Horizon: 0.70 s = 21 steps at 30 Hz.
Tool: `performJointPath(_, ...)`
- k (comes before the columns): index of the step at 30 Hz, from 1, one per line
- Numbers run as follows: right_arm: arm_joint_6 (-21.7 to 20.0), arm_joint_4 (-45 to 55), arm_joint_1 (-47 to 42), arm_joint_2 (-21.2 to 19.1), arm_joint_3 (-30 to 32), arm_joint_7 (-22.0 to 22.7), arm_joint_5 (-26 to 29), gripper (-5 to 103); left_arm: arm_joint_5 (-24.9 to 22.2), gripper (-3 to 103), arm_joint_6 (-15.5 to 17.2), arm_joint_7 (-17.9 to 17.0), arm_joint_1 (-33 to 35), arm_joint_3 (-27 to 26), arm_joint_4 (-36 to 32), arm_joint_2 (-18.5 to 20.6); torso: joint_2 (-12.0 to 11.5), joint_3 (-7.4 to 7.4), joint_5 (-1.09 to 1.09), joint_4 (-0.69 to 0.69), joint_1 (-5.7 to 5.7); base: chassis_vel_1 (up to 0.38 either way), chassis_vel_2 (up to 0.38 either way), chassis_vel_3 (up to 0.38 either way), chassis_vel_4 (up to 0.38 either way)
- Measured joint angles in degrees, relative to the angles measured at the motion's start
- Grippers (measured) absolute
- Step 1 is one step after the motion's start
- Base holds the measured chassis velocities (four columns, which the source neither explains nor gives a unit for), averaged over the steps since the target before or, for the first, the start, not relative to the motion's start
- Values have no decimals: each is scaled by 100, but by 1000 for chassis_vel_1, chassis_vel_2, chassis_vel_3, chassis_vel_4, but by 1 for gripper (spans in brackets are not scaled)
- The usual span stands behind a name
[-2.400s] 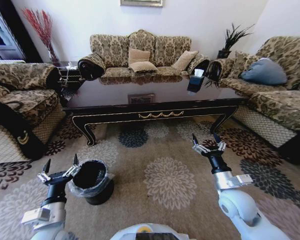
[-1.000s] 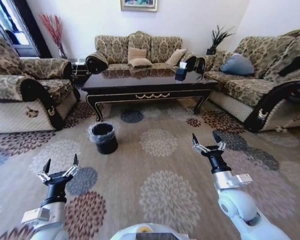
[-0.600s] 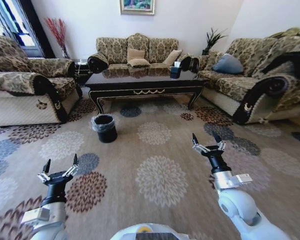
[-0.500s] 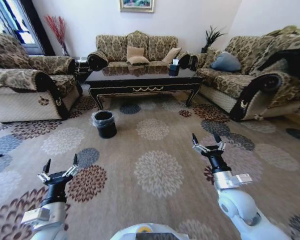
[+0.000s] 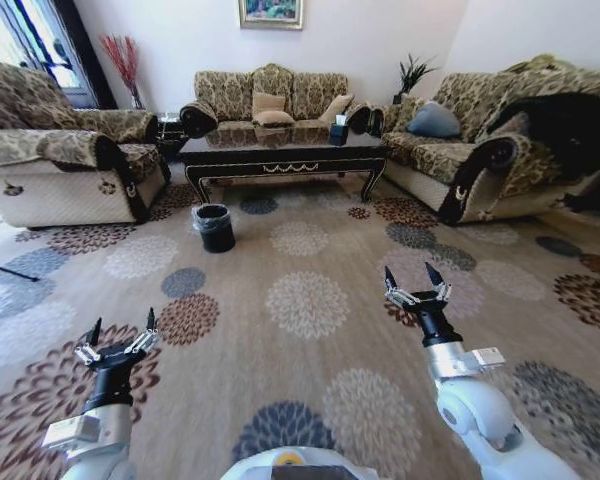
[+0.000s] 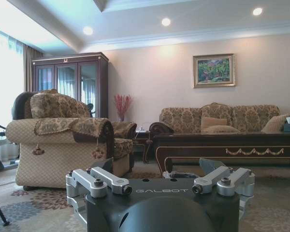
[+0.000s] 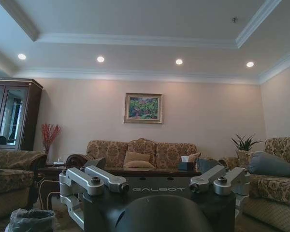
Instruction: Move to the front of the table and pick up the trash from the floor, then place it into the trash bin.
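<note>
Patterned carpet (image 5: pixel 310 300) spreads ahead, the table (image 5: pixel 280 152) far off among sofas and the trash bin (image 5: pixel 215 227) near its left front leg, while the left gripper (image 5: pixel 119 335) and right gripper (image 5: pixel 414 285) hover low, fingers spread, holding nothing.

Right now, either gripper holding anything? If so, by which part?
Nothing held. Left gripper and right gripper are both open and empty, raised over the carpet; the trash bin stands apart by the table.

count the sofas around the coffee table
3: back sofa against the far wall behind the table, left sofa, right sofa. More seating may be hidden.
</note>
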Motion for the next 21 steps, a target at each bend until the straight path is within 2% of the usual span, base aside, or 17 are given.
performJointPath(2, 0, 0, 0, 0, 0, 0, 0, 100, 0, 100, 0, -1, 0, 0, -1, 0, 0, 1, 1, 0, 0, 123, -139, -163, 88)
performJointPath(12, 0, -2, 4, -1, 2, 0, 0, 100, 0, 100, 0, 2, -4, 3, 0, 0, -3, 8, 4, 1, 3, -39, 13, 73, -21)
performJointPath(21, -1, -2, 2, 0, 2, 0, 0, 100, 0, 100, 0, 2, -2, 3, 0, 0, -3, 5, 4, 0, 2, 10, -3, -19, 3)
